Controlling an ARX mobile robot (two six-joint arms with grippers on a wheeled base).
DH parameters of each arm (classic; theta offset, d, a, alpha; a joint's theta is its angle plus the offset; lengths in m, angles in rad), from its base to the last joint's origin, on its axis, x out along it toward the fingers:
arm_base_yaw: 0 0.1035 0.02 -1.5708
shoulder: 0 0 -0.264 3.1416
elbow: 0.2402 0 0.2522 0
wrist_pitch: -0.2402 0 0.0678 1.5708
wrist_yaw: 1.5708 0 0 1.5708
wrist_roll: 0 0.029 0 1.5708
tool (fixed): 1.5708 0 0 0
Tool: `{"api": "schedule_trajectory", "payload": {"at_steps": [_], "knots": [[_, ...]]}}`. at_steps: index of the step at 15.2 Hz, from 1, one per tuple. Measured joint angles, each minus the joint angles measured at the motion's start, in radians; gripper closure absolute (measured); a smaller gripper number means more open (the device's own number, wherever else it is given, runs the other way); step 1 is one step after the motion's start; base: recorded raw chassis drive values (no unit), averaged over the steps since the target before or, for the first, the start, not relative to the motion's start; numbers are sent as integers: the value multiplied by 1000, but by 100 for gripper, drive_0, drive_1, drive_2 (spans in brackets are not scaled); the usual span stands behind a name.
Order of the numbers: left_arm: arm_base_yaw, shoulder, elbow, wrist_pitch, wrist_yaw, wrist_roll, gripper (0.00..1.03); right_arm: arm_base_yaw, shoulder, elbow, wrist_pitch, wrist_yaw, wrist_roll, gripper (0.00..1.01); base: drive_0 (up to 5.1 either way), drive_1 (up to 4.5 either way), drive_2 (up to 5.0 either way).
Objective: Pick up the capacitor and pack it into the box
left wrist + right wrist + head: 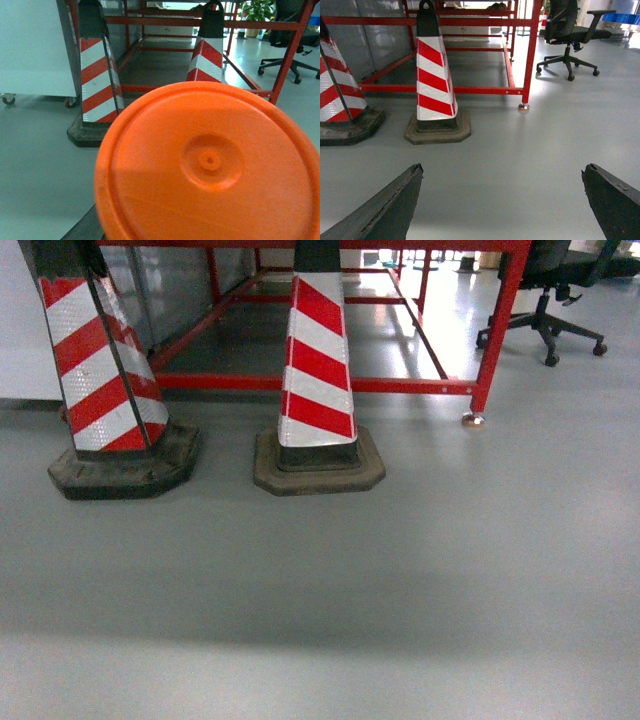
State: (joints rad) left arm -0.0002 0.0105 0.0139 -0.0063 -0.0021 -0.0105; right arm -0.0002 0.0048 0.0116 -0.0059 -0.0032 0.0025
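Observation:
The capacitor (210, 165) fills most of the left wrist view: I see its round, glossy orange end with a small dimple in the centre, held up above the grey floor. My left gripper is shut on it. Only one dark finger (86, 227) shows, at the lower left edge against the orange rim, and the rest of the jaws are hidden behind it. My right gripper (502, 169) stands wide open over bare floor with nothing between its dark fingers. The box is out of view. Neither gripper shows in the head view.
Two red-and-white striped cones (318, 370) (105, 370) stand on black bases right ahead. Behind them is a red metal frame (495, 340) with a foot on the floor. A black office chair (567, 35) is at the far right, and a white wheeled cabinet (30, 50) at the left.

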Motion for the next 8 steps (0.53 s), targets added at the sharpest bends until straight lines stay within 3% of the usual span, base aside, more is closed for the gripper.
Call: {"api": "schedule_trajectory", "payload": {"at_steps": [2, 8], "knots": [[0, 0, 0, -1, 0, 0, 59, 0, 0, 0, 1, 0, 0, 3, 0, 0, 0], [0, 0, 0, 0, 2, 0, 59, 0, 0, 0, 2, 3, 0, 3, 0, 389, -390]]}}
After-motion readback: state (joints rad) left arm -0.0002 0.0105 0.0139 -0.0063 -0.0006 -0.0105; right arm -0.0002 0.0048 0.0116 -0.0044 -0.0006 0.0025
